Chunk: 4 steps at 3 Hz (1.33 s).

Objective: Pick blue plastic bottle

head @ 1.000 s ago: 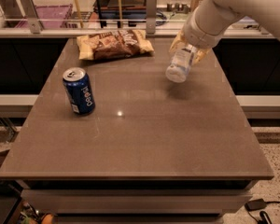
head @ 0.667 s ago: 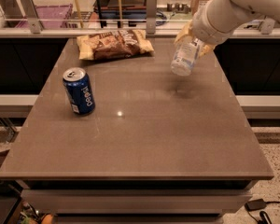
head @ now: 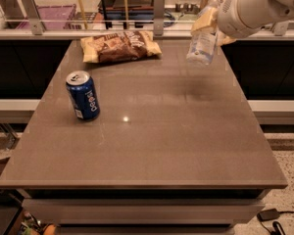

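Observation:
The blue plastic bottle (head: 203, 39) is a small clear bottle with a white cap and pale label. It hangs tilted in the air above the far right part of the table (head: 147, 146), cap up and away. My gripper (head: 208, 22) is shut on its upper part, with yellowish fingers (head: 202, 20) around it, at the end of the white arm coming in from the upper right.
A blue Pepsi can (head: 82, 95) stands upright on the left side of the table. A brown and yellow snack bag (head: 120, 46) lies at the far edge. A counter with a rail and a purple bin (head: 54, 14) runs behind the table.
My gripper has lifted the bottle higher and a little to the right, away from the table surface. The can and the snack bag have not moved.

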### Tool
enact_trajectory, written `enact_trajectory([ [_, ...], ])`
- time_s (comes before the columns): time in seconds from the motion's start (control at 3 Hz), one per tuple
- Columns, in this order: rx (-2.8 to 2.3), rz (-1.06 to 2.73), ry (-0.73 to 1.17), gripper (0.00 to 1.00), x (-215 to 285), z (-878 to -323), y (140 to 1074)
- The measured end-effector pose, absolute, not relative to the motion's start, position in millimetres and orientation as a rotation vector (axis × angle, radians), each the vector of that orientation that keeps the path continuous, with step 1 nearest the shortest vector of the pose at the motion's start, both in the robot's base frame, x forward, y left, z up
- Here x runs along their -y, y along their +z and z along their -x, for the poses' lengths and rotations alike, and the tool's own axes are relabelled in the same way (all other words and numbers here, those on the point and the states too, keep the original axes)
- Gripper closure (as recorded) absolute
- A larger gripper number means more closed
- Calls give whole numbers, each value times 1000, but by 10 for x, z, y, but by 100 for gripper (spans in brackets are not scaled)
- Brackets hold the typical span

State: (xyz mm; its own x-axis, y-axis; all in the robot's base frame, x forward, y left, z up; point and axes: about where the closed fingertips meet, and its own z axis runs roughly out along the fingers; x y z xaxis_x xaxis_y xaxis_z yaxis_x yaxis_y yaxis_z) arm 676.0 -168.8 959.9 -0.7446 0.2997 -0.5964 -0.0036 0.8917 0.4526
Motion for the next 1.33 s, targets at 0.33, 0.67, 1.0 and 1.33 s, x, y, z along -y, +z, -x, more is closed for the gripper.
enact_trajectory([
  [0.33,-2284,-116,593,100,1703,-6760,9741],
  [0.67,-2220,-33,600,100,1646,-6735,9836],
  [1.0,-2165,20,604,100,1483,-6715,9864],
  [1.33,-2116,18,581,100,1351,-6700,9866],
])
